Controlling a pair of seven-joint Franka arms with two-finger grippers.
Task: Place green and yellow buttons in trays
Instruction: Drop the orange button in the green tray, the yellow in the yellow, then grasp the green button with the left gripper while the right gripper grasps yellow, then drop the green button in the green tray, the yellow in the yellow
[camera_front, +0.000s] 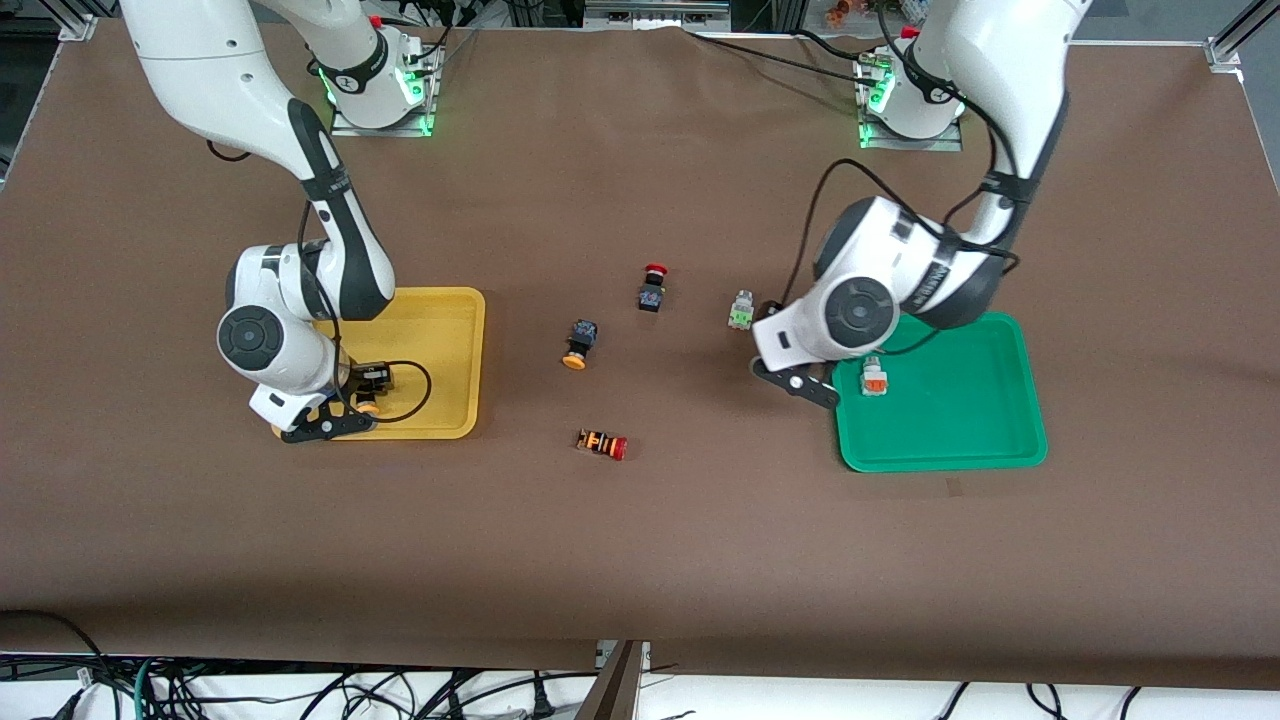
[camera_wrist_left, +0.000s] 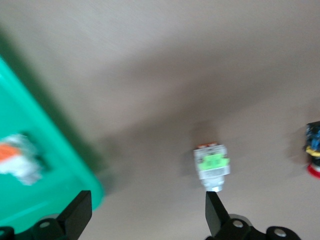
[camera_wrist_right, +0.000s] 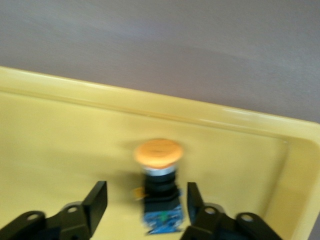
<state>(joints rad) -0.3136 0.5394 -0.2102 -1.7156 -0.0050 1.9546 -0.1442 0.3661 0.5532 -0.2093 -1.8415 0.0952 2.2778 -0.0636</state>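
Striped red-capped switch untouched | my right gripper released over yellow-capped button (in yellow tray) | my left gripper spread beside green-faced button, at green tray.

two glossy white franka arms with dark grey joint bands and round grey joint caps; thin black cables looping alongside; green-lit bases; matte black two-finger grippers.
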